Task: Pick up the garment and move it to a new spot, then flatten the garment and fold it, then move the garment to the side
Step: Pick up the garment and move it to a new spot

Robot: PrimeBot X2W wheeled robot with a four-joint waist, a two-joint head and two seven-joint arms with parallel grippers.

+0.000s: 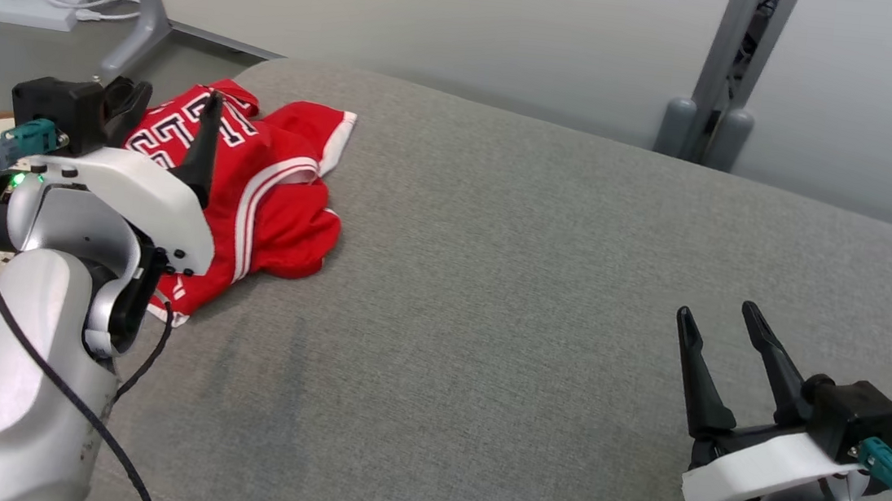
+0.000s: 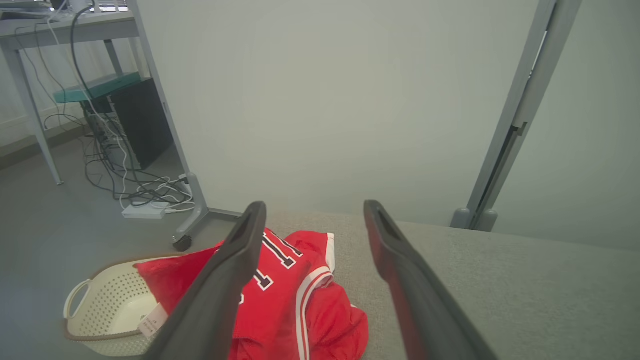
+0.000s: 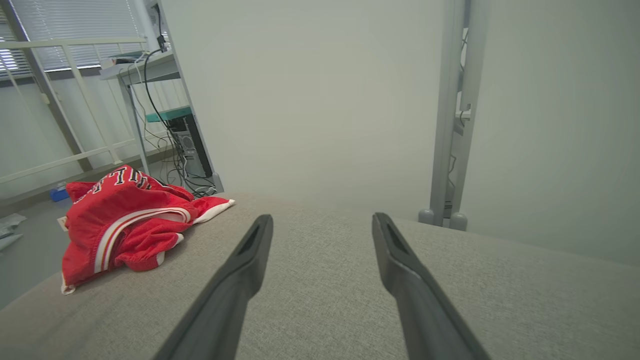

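The left pincer (image 2: 314, 210), apart and empty, hovers over the crumpled garment (image 1: 272, 185), likely to grasp it; the right pincer (image 1: 718, 311) idles, apart.

Office: cabled desk (image 2: 70, 26), computer tower (image 2: 139, 122)

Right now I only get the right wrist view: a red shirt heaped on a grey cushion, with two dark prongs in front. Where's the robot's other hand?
Observer: The left gripper hangs over the red garment, at the left end of the cushion.
Operator: Has it grabbed the cloth?
Observer: No, its fingers stand apart with nothing between them.
Operator: Anything on the floor there?
Observer: A cream basket sits beside that end of the cushion.
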